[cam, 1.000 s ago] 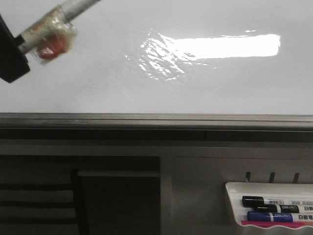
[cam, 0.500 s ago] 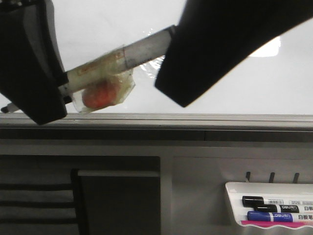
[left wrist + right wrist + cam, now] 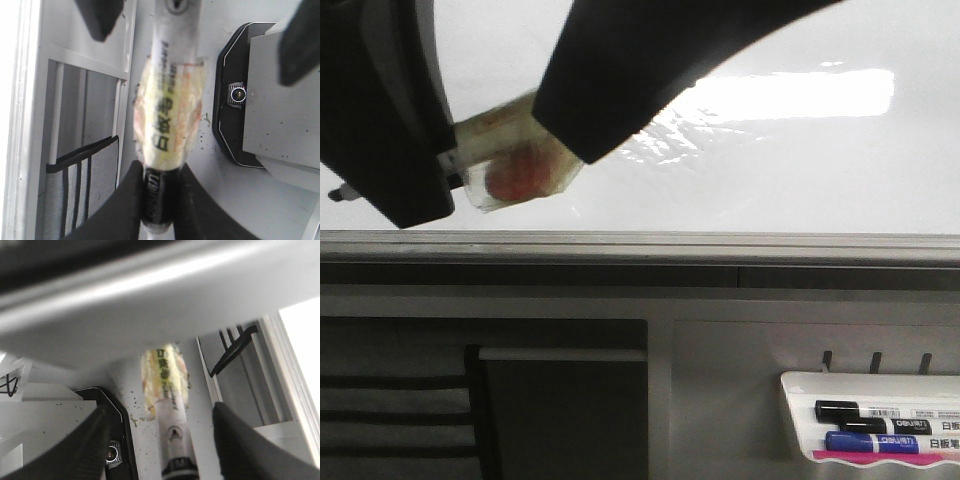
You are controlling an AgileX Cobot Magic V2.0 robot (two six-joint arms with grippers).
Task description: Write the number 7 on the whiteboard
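Observation:
The whiteboard (image 3: 800,170) fills the upper front view, glossy white with a bright glare. The number 7 is out of view. My left gripper (image 3: 430,180) (image 3: 159,200) is shut on the black end of a marker (image 3: 495,135) (image 3: 170,120), which is wrapped in yellowed tape with a red lump under it. The marker's tip (image 3: 340,192) pokes out to the left, in front of the board's lower edge. My right gripper (image 3: 585,140) (image 3: 170,445) is open. Its fingers (image 3: 95,440) straddle the marker's (image 3: 172,435) other end without touching it.
A grey metal rail (image 3: 640,245) runs along the board's lower edge. Below it at the right hangs a small white tray (image 3: 795,400) holding a black marker (image 3: 870,412) and a blue one (image 3: 875,442). A dark panel (image 3: 560,410) sits at the lower left.
The left gripper has brought the marker down and right across the board's lower part. The right gripper came in from the upper right and slid left over the marker's free end.

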